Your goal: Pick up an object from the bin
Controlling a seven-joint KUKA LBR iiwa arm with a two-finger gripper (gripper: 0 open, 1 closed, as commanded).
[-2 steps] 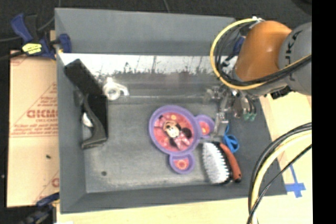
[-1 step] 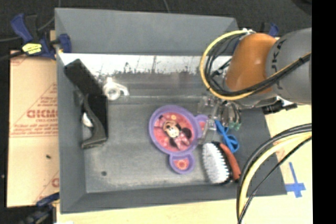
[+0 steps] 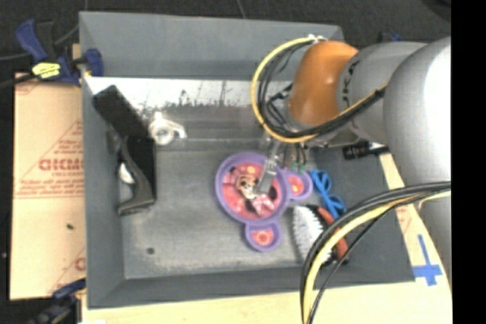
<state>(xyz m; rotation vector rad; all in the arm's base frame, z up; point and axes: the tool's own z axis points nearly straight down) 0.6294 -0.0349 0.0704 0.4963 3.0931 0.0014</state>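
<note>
My gripper (image 3: 267, 180) reaches down over a purple mouse-head-shaped plate (image 3: 250, 193) with a pink cartoon picture, lying in the middle-right of the bin. Its fingertips sit on the plate's right part, close together. Nothing shows between them. Just right of the plate lie blue scissors (image 3: 326, 192), and below those a white brush (image 3: 306, 230) with a red handle.
A black stapler-like tool (image 3: 127, 152) lies along the bin's left side, with a small clear cup (image 3: 162, 130) beside it near the back wall. The arm with its orange cover and looped cables hangs over the bin's right side.
</note>
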